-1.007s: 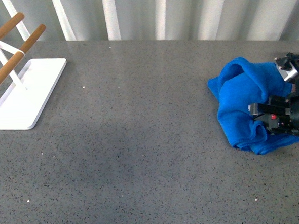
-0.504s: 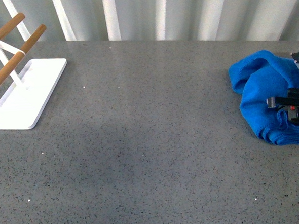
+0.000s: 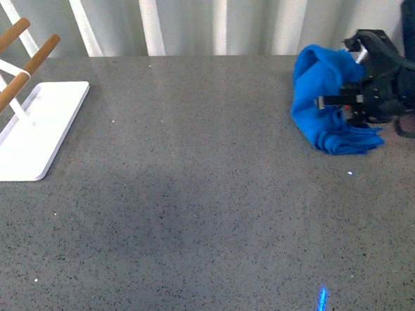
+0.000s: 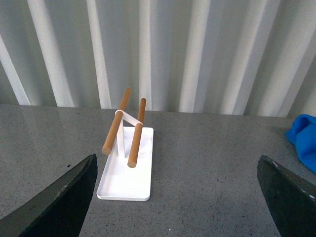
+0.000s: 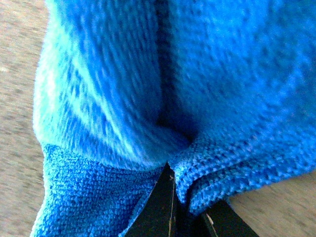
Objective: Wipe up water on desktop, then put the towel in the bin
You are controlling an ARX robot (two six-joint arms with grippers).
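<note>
Front view: bright blue ribbed microfibre towel bunched into thick folds at the far right of the broad dark grey speckled stone-like desktop, close to its back edge. Pinched from the right by the black right gripper, tips buried in the cloth. Cannot tell whether the lowest folds touch the stone or hang just above it. Well apart, at the far left, flat white rectangular rack base lying on the desktop, carrying two round brown wooden rods on a thin white upright, rods tilted and side by side. Pale corrugated wall behind the back edge. Short blue streak of light on the stone near the front edge.

Left wrist view: left gripper spread wide, holding nothing, its two dark fingers far apart. Rack standing on the desktop beyond them, framed between the two. Blue corner of the towel just in view past one finger.

Right wrist view: towel filling nearly the whole frame, weave sharp near the tips, further folds blurred. Black fingertips pressed together on a thick fold, cloth clamped between them. Slivers of speckled stone visible past the cloth.
</note>
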